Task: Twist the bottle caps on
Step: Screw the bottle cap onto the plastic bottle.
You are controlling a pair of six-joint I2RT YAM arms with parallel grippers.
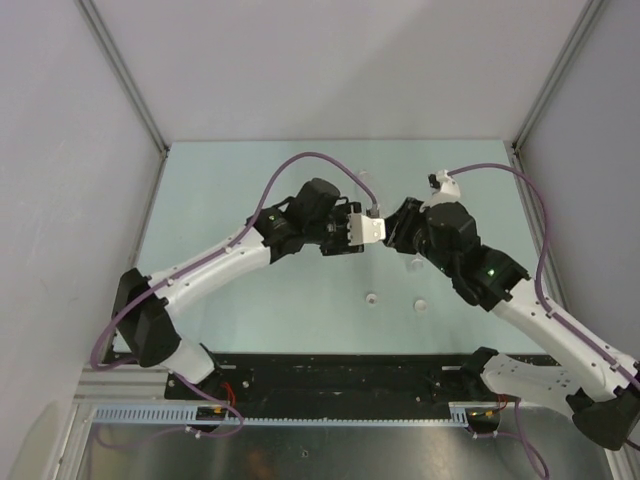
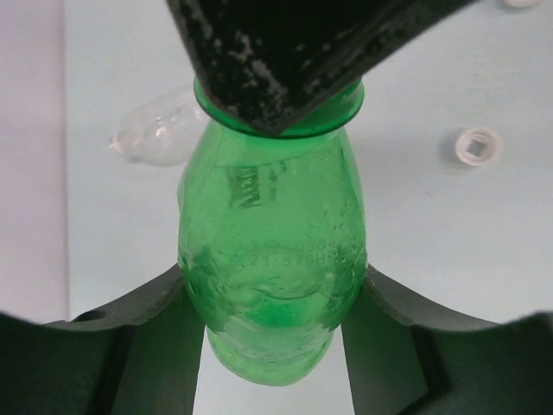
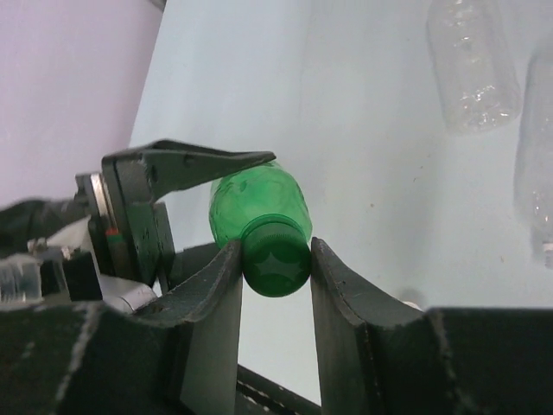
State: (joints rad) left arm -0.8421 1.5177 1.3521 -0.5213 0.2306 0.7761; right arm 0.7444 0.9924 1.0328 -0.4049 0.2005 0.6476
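The translucent green bottle (image 2: pixel 272 251) is held off the table, tilted neck end up, with my left gripper (image 2: pixel 272 285) shut on its lower body. Its neck points at my right gripper (image 3: pixel 275 251), which is shut on the dark green cap (image 3: pixel 276 259) sitting on the bottle's mouth. The bottle body (image 3: pixel 257 201) shows behind that cap. In the top view the two grippers (image 1: pixel 350 230) (image 1: pixel 388 232) meet nose to nose at mid-table and hide the bottle. Two white caps (image 1: pixel 371 297) (image 1: pixel 420 304) lie loose on the table nearer the bases. Two clear ribbed bottles (image 3: pixel 471 69) (image 3: pixel 540 156) lie on the table.
A clear bottle (image 2: pixel 155 134) lies on the table under the held one, and a white cap (image 2: pixel 478 145) lies to its right. The pale green table (image 1: pixel 230 320) is walled at the back and both sides. A black rail (image 1: pixel 330 375) runs along the near edge.
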